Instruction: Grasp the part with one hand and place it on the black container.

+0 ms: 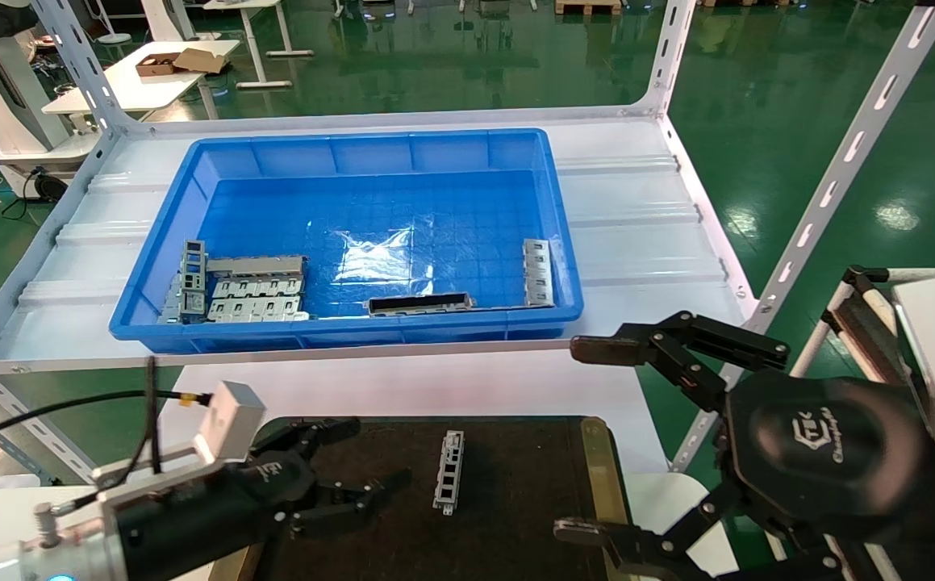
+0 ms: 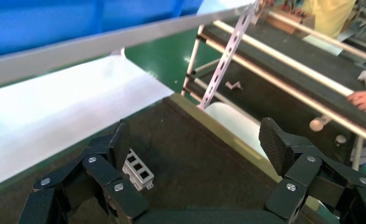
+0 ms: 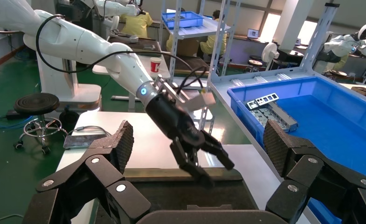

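The part [image 1: 449, 471], a narrow silver-grey ladder-like strip, lies flat on the black container [image 1: 515, 516], near its middle; one end of the part shows in the left wrist view [image 2: 139, 171]. My left gripper [image 1: 374, 460] is open and empty, low over the container just left of the part. My right gripper [image 1: 584, 440] is open and empty, held to the right of the container's brass edge [image 1: 600, 468]. In the right wrist view the left gripper [image 3: 208, 161] hangs open over the container [image 3: 171, 191].
A big blue bin [image 1: 354, 234] stands on the white shelf behind, holding grey plates [image 1: 253, 290], a dark frame piece [image 1: 419, 303] and another strip [image 1: 538, 271]. Slotted shelf posts [image 1: 838, 169] rise at the right.
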Available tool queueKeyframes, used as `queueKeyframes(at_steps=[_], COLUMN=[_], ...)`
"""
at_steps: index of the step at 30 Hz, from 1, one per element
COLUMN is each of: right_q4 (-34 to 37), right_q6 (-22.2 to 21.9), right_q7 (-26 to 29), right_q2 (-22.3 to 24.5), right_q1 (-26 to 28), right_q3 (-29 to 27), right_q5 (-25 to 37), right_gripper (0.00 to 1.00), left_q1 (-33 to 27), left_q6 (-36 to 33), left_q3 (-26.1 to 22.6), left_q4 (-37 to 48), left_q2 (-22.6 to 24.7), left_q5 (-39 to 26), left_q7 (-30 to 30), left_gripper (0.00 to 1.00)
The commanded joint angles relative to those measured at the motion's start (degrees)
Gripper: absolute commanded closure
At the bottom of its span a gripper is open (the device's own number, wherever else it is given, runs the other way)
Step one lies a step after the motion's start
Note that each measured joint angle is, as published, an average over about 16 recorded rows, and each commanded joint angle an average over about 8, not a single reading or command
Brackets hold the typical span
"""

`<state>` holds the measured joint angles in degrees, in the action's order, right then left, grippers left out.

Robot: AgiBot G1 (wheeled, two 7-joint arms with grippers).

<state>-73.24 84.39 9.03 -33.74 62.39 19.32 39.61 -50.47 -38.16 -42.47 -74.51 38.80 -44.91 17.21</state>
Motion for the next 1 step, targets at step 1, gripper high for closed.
queueKeyframes(at_steps=[1], right_q4=[0.00], right_q6=[0.00], right_q7=[0.00], right_q2=[0.00], right_q1=[0.00], right_q3=[0.00], right_q5=[0.00], right_gripper=[0.00], left_q1=[1.01], left_q6=[-4.17], left_q3=[3.03], left_q4=[2.21], left_q2=[-0.42], left_q5=[3.50], left_q7=[-4.20], left_gripper=[0.00])
